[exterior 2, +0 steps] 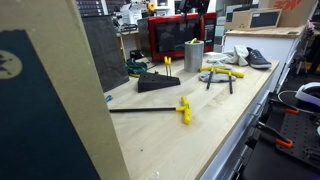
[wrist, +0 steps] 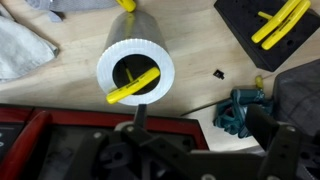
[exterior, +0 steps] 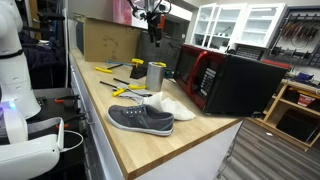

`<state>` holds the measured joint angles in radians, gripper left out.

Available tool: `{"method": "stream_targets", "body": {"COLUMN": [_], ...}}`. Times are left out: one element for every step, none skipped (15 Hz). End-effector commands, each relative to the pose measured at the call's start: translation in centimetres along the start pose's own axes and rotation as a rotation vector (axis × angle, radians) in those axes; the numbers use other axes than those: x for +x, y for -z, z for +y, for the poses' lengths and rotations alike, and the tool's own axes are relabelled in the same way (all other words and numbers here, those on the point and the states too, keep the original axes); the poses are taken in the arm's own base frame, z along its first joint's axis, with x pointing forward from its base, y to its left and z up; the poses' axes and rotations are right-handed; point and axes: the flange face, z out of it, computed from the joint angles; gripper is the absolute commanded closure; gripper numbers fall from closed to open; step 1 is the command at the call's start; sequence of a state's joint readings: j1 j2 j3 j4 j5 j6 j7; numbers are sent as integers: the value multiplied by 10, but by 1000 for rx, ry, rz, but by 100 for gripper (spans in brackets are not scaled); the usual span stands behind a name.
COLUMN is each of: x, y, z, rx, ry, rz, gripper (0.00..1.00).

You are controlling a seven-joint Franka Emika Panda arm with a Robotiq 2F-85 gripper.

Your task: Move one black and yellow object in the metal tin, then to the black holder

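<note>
From the tin (exterior 2: 193, 55), you have the holder (exterior 2: 158, 85) at 8 o'clock with a yellow tool (exterior 2: 167, 64) on it, T-handled hex keys (exterior 2: 222, 75) at 4 o'clock, the shoe (exterior 2: 256, 57) at 3 o'clock.

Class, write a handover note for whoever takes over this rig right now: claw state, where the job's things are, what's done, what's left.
Claw: open, empty, above the metal tin.
Black and yellow tool: lying inside the tin.
Black holder: beside the tin, with other yellow-handled tools on it.
Done: tool in tin.
Left: lift it out and set it in the holder.
</note>
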<state>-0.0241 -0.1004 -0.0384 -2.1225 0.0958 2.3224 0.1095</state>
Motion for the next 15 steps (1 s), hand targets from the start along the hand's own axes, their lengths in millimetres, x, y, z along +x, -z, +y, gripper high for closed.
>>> {"method": "stream_targets", "body": {"x": [17,20,24,27,29,17,18,18,18,17,17,17,17,18,20], "y": [-2,-5,-10,-16,-23,-15,-20,-23,-23,-22,-21,-21,-21,-25,-30], "z": [18,26,38,48,56,45,51,52,51,48,46,46,47,47,49], "rx": [-29,-39,-49,-63,-71,-54,-61,-63,-62,-60,-59,-59,-59,-71,-92], "ry": [-156,-209,-272,-327,-385,-296,-311,-311,-309,-304,-301,-301,-301,-297,-308], "rz": [47,63,69,70,61,50,43,39,39,40,41,41,41,43,63], "gripper": [0,0,0,0,0,0,0,0,0,0,0,0,0,0,0]}}
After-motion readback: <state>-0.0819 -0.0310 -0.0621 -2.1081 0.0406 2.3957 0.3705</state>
